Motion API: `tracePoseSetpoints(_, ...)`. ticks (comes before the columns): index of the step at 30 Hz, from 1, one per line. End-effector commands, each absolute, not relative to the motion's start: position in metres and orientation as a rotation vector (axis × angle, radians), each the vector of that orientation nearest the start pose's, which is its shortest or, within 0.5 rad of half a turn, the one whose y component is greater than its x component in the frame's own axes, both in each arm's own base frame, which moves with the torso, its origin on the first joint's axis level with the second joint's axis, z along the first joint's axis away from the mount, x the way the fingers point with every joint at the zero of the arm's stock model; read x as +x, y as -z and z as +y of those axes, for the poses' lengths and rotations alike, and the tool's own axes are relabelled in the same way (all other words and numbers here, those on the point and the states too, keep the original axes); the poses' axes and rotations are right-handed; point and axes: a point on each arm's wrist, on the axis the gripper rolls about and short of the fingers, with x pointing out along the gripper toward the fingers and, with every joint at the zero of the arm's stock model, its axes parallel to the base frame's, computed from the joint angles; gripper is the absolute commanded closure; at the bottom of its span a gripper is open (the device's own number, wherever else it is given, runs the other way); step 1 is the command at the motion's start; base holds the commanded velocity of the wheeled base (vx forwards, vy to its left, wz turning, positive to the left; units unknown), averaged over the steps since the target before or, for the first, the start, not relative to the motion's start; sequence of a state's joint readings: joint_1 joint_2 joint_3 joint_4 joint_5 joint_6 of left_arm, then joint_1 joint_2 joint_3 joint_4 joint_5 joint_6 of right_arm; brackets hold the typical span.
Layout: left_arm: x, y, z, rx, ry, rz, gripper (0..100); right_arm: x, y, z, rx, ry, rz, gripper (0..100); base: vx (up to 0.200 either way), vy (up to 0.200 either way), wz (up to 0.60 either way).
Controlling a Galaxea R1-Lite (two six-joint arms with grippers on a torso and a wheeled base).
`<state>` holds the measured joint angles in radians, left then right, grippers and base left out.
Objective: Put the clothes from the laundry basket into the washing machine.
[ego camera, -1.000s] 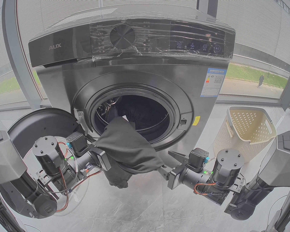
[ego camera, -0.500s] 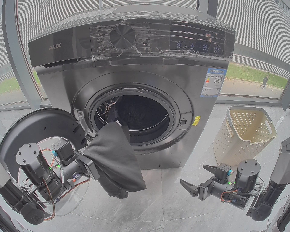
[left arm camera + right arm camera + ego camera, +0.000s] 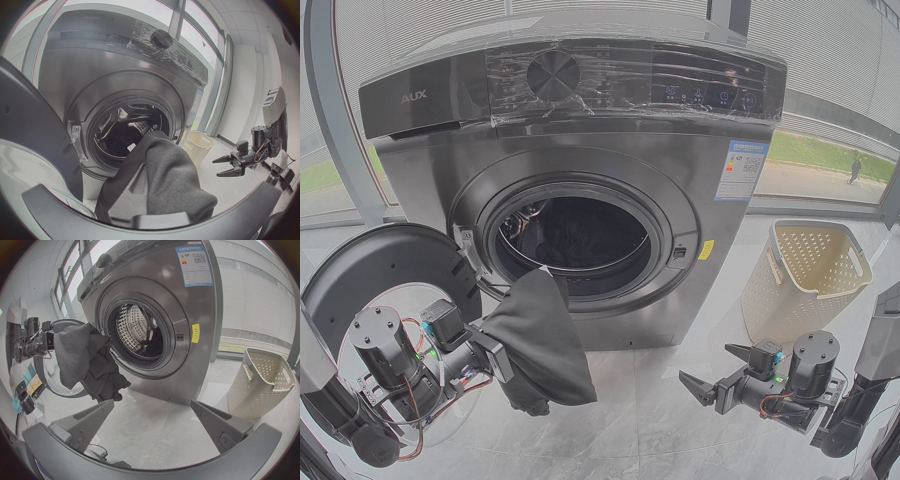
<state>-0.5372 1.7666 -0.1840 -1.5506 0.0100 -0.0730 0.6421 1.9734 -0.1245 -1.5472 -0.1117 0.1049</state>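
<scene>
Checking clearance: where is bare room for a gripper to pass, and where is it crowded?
Bare floor lies between the dark garment and the right gripper, and between the washing machine and the laundry basket. The drum mouth is open at its upper right. Crowded: its lower left, where the garment hangs by the door.
</scene>
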Motion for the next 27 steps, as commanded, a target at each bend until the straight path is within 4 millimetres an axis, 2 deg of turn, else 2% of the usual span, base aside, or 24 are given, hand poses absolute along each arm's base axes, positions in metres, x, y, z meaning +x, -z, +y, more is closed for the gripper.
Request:
tracePoseSetpoints(1,0.2031,-0.113,-0.1207,-0.062,0.526,0.06,100,0.1934,-0.0542,0.1422,-0.015,-0.511,0.323,0,0.2,0.0,0.0)
tracePoseSetpoints(3,0.2034,-0.1124,-0.1208,-0.059,0.524,0.061,100,0.1933,-0.0543,0.1425,-0.013,-0.511,0.322,0,0.2,0.0,0.0)
tracePoseSetpoints(12,0.2018,-0.1122,-0.1222,-0.058,0.529,0.062,100,0.1924,-0.0538,0.1432,-0.008,-0.514,0.327,0,0.0,0.0,0.0)
tracePoseSetpoints(15,0.2007,-0.1116,-0.1237,-0.057,0.536,0.066,100,0.1925,-0.0534,0.1432,-0.002,-0.513,0.33,0,0.2,0.0,0.0)
tracePoseSetpoints(27,0.1951,-0.1104,-0.129,-0.052,0.565,0.073,100,0.1904,-0.0536,0.1453,-0.005,-0.524,0.33,0,0.0,0.0,0.0)
